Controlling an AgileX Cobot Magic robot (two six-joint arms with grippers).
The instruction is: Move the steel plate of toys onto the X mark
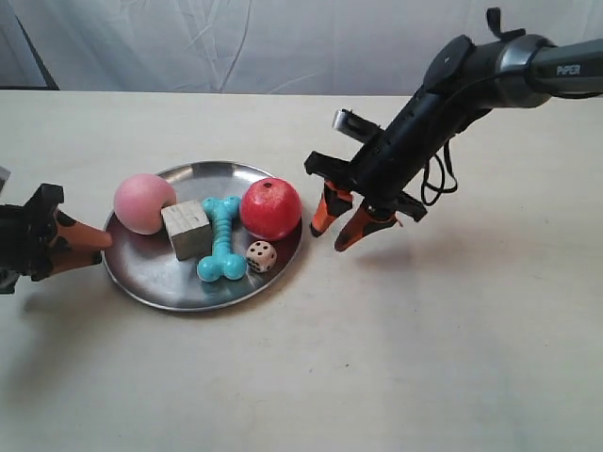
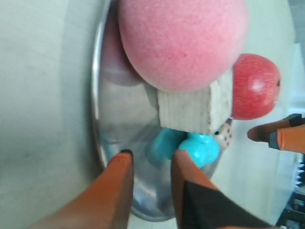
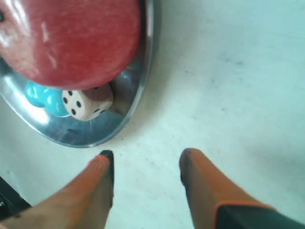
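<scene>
The steel plate [image 1: 160, 273] lies left of the table's middle. It holds a pink ball [image 1: 143, 202], a wooden cube [image 1: 186, 229], a turquoise bone [image 1: 222, 240], a red apple-like ball [image 1: 270, 208] and a white die [image 1: 261, 256]. My left gripper [image 1: 99, 240] is at the plate's rim beside the pink ball. It is open, its fingertips over the rim and the plate's bare floor [image 2: 119, 119]. My right gripper [image 1: 337, 231] hangs open over bare table just off the rim [image 3: 128, 102], near the apple [image 3: 71, 38] and die [image 3: 83, 102]. No X mark shows.
The pale tabletop [image 1: 424, 358] spreads wide in front of and to the right of the plate. A white cloth backdrop [image 1: 283, 47] closes off the far edge. The right arm's black body [image 1: 443, 94] reaches in from the upper right, above the table.
</scene>
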